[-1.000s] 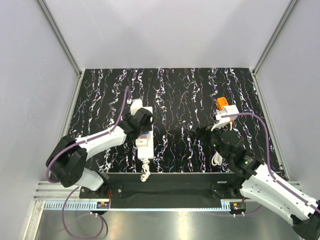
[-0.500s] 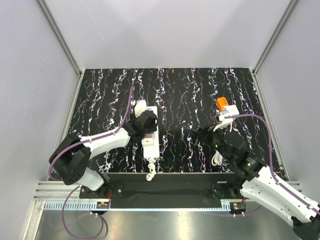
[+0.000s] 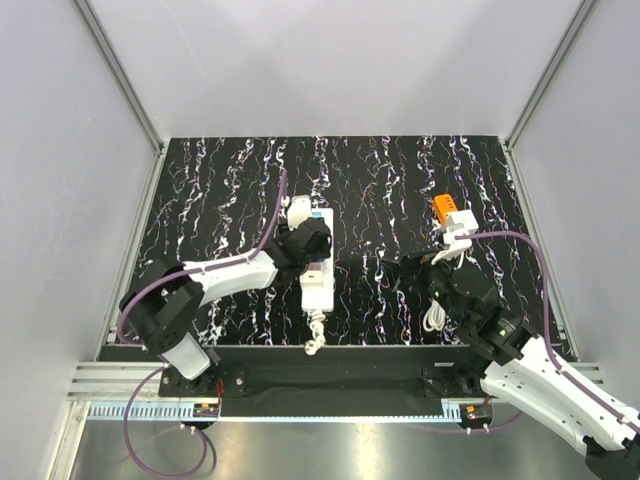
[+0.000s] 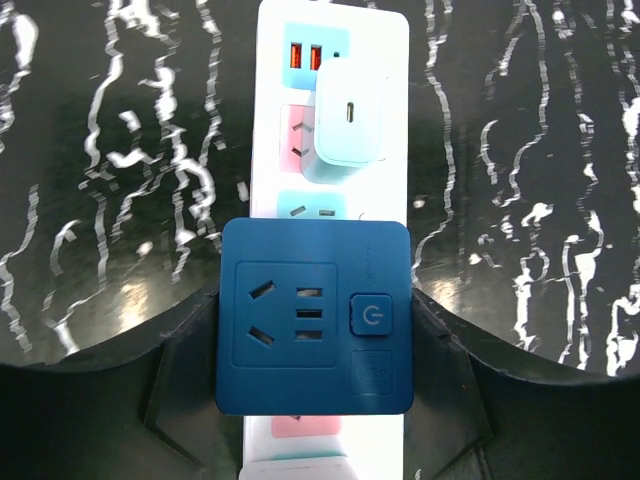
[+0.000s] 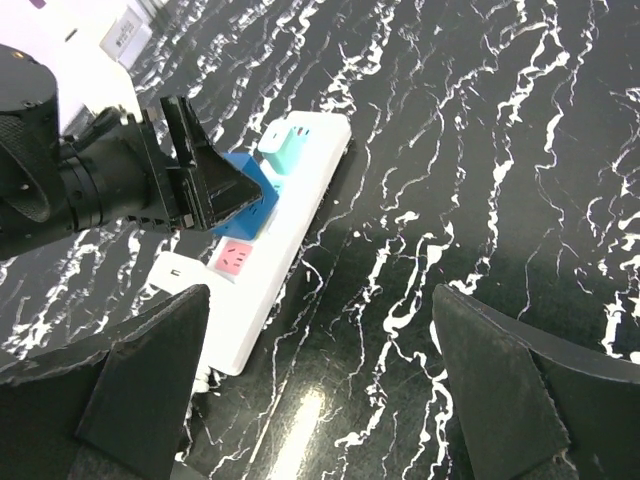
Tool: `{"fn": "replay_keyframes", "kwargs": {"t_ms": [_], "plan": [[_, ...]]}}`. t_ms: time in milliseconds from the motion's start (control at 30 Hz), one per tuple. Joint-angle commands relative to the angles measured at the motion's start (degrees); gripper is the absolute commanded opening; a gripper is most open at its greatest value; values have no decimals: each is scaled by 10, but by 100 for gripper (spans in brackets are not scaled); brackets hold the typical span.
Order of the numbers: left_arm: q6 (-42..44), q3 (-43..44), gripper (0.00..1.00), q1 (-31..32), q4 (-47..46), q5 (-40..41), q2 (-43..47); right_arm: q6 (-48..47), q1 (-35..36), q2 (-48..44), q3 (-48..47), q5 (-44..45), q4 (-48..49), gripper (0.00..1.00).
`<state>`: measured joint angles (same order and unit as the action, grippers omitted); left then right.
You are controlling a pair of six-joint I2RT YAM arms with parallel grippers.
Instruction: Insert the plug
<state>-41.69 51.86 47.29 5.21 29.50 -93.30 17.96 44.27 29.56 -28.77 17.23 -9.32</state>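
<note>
A white power strip (image 3: 319,288) lies on the black marbled table, left of centre. It also shows in the left wrist view (image 4: 387,150) and the right wrist view (image 5: 300,225). My left gripper (image 3: 311,247) is shut on a blue plug adapter (image 4: 315,315), held flat over a socket in the strip's middle. I cannot tell if it is fully seated. The blue adapter also shows in the right wrist view (image 5: 247,196). A light blue charger (image 4: 348,120) sits in the strip beyond it. My right gripper (image 5: 320,370) is open and empty, above the table right of the strip.
An orange and white object (image 3: 451,214) lies at the right side of the table. A white coiled cable (image 3: 434,319) lies near the right arm. The strip's white cord (image 3: 315,337) runs to the near edge.
My left gripper has moved right, and the power strip has slid right with it. The right arm has shifted slightly.
</note>
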Motion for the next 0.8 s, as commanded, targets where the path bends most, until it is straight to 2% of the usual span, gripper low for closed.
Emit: {"fn": "replay_keyframes", "kwargs": {"t_ms": [0, 200, 300, 333, 433, 500, 600, 633, 700, 733, 767], "plan": [[-14, -63, 0, 25, 196, -152, -117, 1, 3, 19, -12, 25, 7, 100], [-21, -72, 0, 44, 192, -160, -128, 45, 3, 56, -22, 17, 2, 97], [-17, -71, 0, 55, 193, -163, -135, 100, 2, 91, -29, -12, -8, 83], [-17, -70, 0, 59, 193, -165, -138, 113, 2, 101, -30, -21, -8, 71], [-23, -72, 0, 64, 189, -169, -148, 146, 3, 136, -33, -50, -7, 58], [-21, -69, 0, 64, 188, -172, -150, 154, 3, 145, -32, -62, -3, 56], [-23, -65, 1, 64, 208, -165, -135, 149, 3, 125, -29, -60, -3, 57], [-22, -62, 5, 64, 215, -163, -130, 148, 3, 118, -29, -56, -4, 59], [-16, -44, 18, 63, 234, -156, -118, 144, 3, 93, -28, -44, -8, 66], [-14, -36, 37, 63, 254, -151, -117, 139, 3, 87, -29, -41, -9, 68], [-8, -26, 44, 63, 265, -150, -116, 137, 3, 78, -30, -40, -10, 70]]}}
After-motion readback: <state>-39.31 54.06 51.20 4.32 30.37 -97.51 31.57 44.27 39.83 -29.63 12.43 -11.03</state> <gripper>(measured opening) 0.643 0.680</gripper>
